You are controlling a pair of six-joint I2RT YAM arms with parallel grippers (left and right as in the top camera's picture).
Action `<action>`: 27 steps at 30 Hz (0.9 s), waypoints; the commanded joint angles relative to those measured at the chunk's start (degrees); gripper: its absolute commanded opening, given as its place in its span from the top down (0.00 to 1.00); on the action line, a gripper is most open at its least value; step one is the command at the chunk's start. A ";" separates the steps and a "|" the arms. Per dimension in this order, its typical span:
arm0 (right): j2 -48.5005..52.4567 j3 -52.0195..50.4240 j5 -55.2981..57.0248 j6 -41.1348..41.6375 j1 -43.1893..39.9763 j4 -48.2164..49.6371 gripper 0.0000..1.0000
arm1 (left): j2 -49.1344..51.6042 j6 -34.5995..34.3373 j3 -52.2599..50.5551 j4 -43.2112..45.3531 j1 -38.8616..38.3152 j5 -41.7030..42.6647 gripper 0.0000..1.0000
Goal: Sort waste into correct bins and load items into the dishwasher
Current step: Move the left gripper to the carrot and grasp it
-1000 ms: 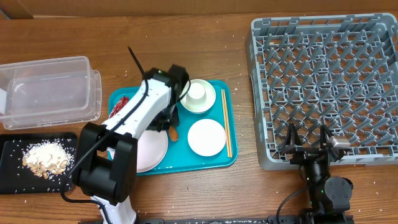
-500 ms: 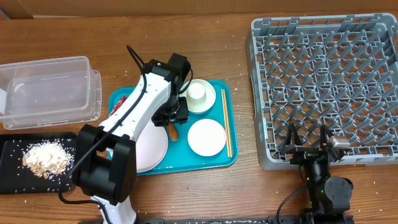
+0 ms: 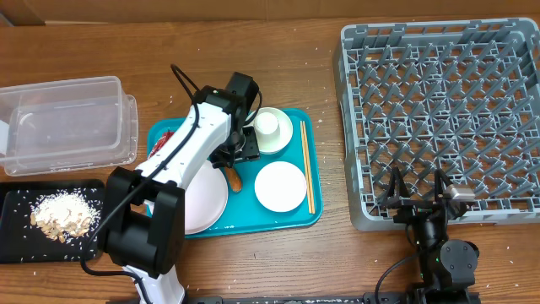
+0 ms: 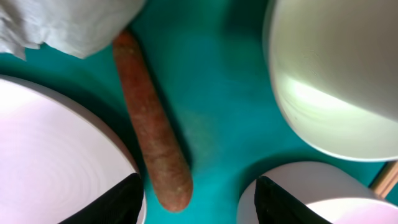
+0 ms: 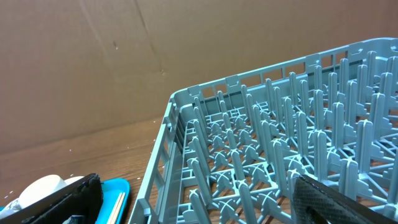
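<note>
**Left arm slides a bit further over the carrot stick**

Since a second ago my left arm has reached a little further across the teal tray [image 3: 287, 221]. Nothing else has moved.

The orange carrot stick [image 4: 152, 134] lies flat on that tray, between the big plate [image 3: 209, 203] and the bowl [image 3: 276, 145]. My left gripper [image 4: 196, 202] hangs right over the stick's near end. Its two fingers are partly open and hold nothing. The white tissue [image 4: 62, 22] sits at the stick's far end. The red wrapper [image 3: 164, 139] peeks out near the tray's left edge, beside my arm.

Some work looks done, because the beige scraps [image 3: 61, 213] are on the black tray [image 3: 17, 245]. The clear tub [image 3: 67, 118] looks empty. I think the stick, tissue and wrapper all still need a bin.

The cup [image 3: 267, 123], the small plate [image 3: 280, 186] and the chopsticks [image 3: 307, 165] are on the teal tray too. The grey rack [image 3: 439, 110] has no dishes in it yet. My right gripper [image 5: 193, 208] waits at the rack's near edge, fingers apart and empty.
</note>
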 commanded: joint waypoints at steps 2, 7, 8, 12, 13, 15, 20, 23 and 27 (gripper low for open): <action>-0.68 -0.59 0.48 -0.22 -0.11 0.17 0.00 | -0.02 -0.96 -0.39 0.42 2.86 -0.63 0.41; -0.68 -0.59 0.48 -0.22 -0.11 0.17 0.00 | 0.00 -0.94 -0.63 1.66 4.68 -0.63 0.41; -0.68 -0.59 0.48 -0.22 -0.11 0.17 0.00 | 0.00 -0.96 -0.63 1.81 4.85 -0.59 0.41; -0.68 -0.59 0.48 -0.22 -0.11 0.17 0.00 | 0.00 -1.70 -0.63 2.64 4.85 -0.20 0.45; -0.68 -0.59 0.48 -0.22 -0.11 0.17 0.00 | 0.00 -2.01 -0.66 2.82 4.74 -0.28 0.47; -0.68 -0.59 0.48 -0.22 -0.11 0.17 0.00 | 0.02 -2.36 -0.85 3.52 4.74 -0.24 0.47; -0.68 -0.59 0.48 -0.22 -0.11 0.17 0.00 | 0.02 -4.46 -2.64 5.40 4.76 -0.28 0.47; -0.68 -0.59 0.48 -0.22 -0.11 0.17 0.00 | 0.02 -5.03 -4.57 7.13 4.76 -0.22 0.47; -0.68 -0.59 0.48 -0.22 -0.11 0.17 0.00 | 0.02 -5.01 -5.79 8.68 4.76 -0.22 0.46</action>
